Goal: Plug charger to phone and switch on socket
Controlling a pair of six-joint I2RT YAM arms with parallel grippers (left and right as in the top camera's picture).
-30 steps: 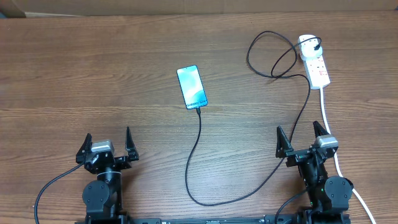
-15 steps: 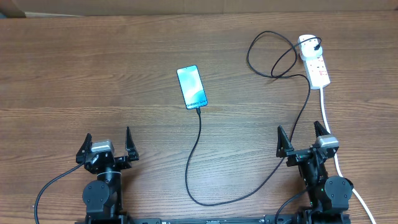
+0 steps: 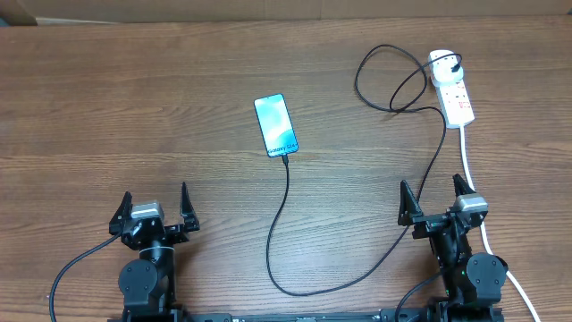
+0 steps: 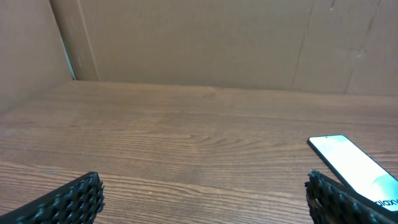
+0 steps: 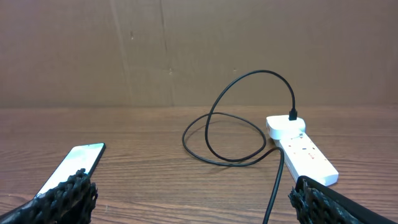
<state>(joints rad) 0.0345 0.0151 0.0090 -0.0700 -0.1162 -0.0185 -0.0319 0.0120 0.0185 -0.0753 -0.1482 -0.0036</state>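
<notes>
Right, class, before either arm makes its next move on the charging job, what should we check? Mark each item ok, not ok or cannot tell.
1. The left gripper is open and holds nothing: ok.
2. The right gripper is open and holds nothing: ok.
3. The charger reaches the bottom edge of the phone: ok.
4. Its tip is fully seated in the phone: cannot tell.
5. The charger's far end is plugged into the socket: ok.
6. The socket is switched on: cannot tell.

Brown wooden table [image 3: 107,98], phone [image 3: 275,124], black charger [image 3: 288,185], white socket [image 3: 454,91]
</notes>
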